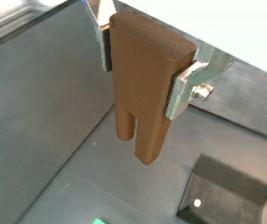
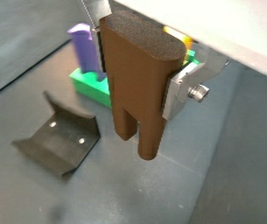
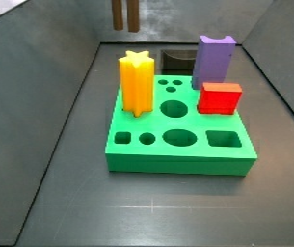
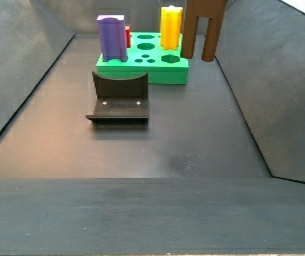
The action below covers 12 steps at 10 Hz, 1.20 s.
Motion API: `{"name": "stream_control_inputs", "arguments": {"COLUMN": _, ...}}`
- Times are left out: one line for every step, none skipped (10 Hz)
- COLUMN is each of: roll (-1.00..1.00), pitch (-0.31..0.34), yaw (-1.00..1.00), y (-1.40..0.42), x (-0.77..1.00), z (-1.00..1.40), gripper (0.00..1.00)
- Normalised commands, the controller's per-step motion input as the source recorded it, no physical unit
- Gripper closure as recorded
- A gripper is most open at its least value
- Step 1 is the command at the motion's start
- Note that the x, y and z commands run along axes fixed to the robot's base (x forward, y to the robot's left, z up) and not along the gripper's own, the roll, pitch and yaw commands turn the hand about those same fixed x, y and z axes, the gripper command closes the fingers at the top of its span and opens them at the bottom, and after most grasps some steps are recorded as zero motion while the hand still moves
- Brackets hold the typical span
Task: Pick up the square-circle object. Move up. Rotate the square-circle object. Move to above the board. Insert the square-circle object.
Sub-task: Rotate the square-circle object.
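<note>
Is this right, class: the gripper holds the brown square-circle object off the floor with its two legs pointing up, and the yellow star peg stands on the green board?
Not quite. The gripper does hold the square-circle object off the floor, but both wrist views show its two legs pointing down, not up. The yellow star peg does stand on the board, as a side view shows.

The square-circle object (image 1: 147,83) is looking like matt dark-brown plastic with a faintly grainy face, and it is hanging clamped in the gripper (image 1: 146,75). The fingers (image 1: 185,89) are showing as brushed silver metal, with a bright screw on one. The board (image 3: 183,137) is appearing as smooth bright-green plastic, as are the yellow peg (image 3: 136,83), the purple block (image 3: 214,58) and the red cube (image 3: 220,97). The fixture (image 2: 57,136) is looking like dull dark metal. The worktop (image 4: 155,150) is giving off a soft grey sheen.
</note>
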Motion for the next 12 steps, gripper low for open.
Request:
{"name": "stream_control_inputs", "arguments": {"roll": -0.01, "pitch": 0.051, "yaw": -1.0, "y": 0.01, "x": 0.01, "z": 0.01, "gripper": 1.0}}
{"name": "stream_control_inputs", "arguments": {"roll": -0.02, "pitch": 0.059, "yaw": -1.0, "y": 0.01, "x": 0.01, "z": 0.02, "gripper": 1.0}}
{"name": "stream_control_inputs", "arguments": {"roll": -0.02, "pitch": 0.073, "yaw": -1.0, "y": 0.01, "x": 0.01, "z": 0.02, "gripper": 1.0}}
{"name": "stream_control_inputs", "arguments": {"roll": -0.03, "pitch": 0.09, "yaw": -1.0, "y": 0.01, "x": 0.02, "z": 0.02, "gripper": 1.0}}
{"name": "stream_control_inputs", "arguments": {"roll": -0.03, "pitch": 0.09, "yaw": -0.76, "y": 0.01, "x": 0.02, "z": 0.02, "gripper": 1.0}}
{"name": "stream_control_inputs", "arguments": {"roll": -0.03, "pitch": 0.083, "yaw": -0.43, "y": 0.01, "x": 0.02, "z": 0.02, "gripper": 1.0}}
{"name": "stream_control_inputs", "arguments": {"roll": -0.02, "pitch": 0.077, "yaw": -0.26, "y": 0.01, "x": 0.03, "z": 0.02, "gripper": 1.0}}
{"name": "stream_control_inputs", "arguments": {"roll": 0.0, "pitch": 0.011, "yaw": -1.0, "y": -0.02, "x": 0.07, "z": 0.0, "gripper": 1.0}}
{"name": "stream_control_inputs", "arguments": {"roll": 0.0, "pitch": 0.011, "yaw": -1.0, "y": -0.02, "x": 0.07, "z": 0.0, "gripper": 1.0}}
{"name": "stream_control_inputs", "arguments": {"roll": 0.0, "pitch": 0.012, "yaw": -1.0, "y": -0.01, "x": 0.06, "z": -0.01, "gripper": 1.0}}
{"name": "stream_control_inputs", "arguments": {"roll": 0.0, "pitch": 0.013, "yaw": -1.0, "y": 0.0, "x": 0.05, "z": -0.01, "gripper": 1.0}}
{"name": "stream_control_inputs", "arguments": {"roll": 0.0, "pitch": 0.013, "yaw": -1.0, "y": 0.0, "x": 0.05, "z": -0.01, "gripper": 1.0}}
